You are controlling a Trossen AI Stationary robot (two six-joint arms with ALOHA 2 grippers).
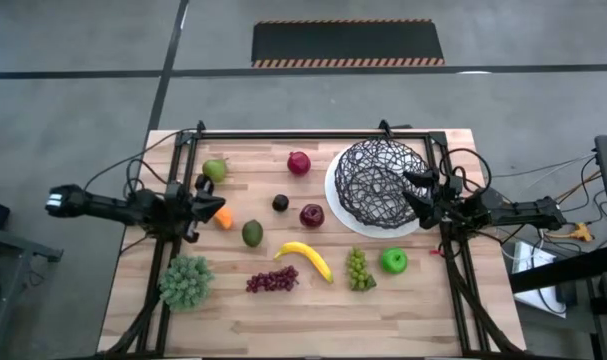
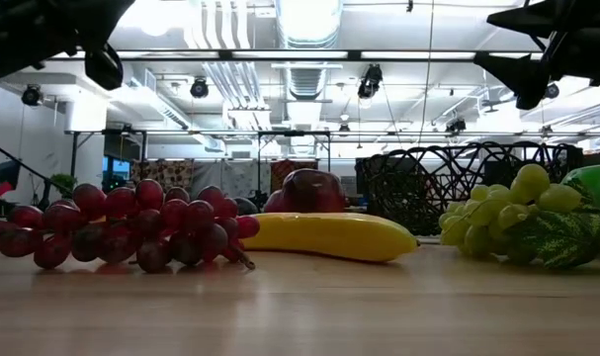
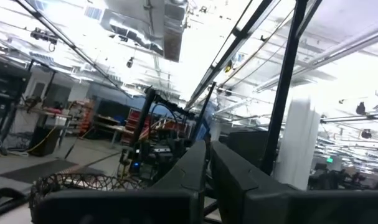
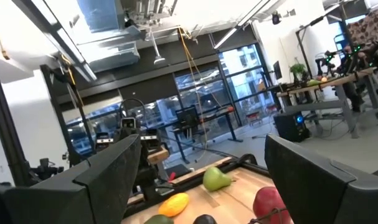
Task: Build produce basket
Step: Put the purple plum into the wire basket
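The right gripper (image 1: 420, 193) is held with its fingers spread wide and nothing between them, raised above the right rim of the basket (image 1: 368, 180), whose black wire mesh sits on a white plate at the table's far right. Just beside that gripper, toward the near edge, a green apple (image 1: 393, 261) and green grapes (image 1: 357, 268) are seen; a banana (image 1: 305, 258) and purple grapes (image 1: 272, 280) lie farther left.

The left gripper (image 1: 209, 200) is kept closed and empty at the left side of the table (image 1: 283, 320), above the board. An oval orange fruit (image 1: 223, 217) lies just beside it, an avocado (image 1: 252, 233) a little farther in, a pear (image 1: 215, 170) beyond it toward the far edge, and a frilly leafy bunch (image 1: 186, 282) toward the near edge.

Between the two grippers, a plum (image 1: 280, 203), a red apple and a pomegranate are spaced apart, with bare wood left around each.

The table is a pale wooden board framed by black rails; grey floor and a striped mat (image 1: 347, 43) lie beyond.
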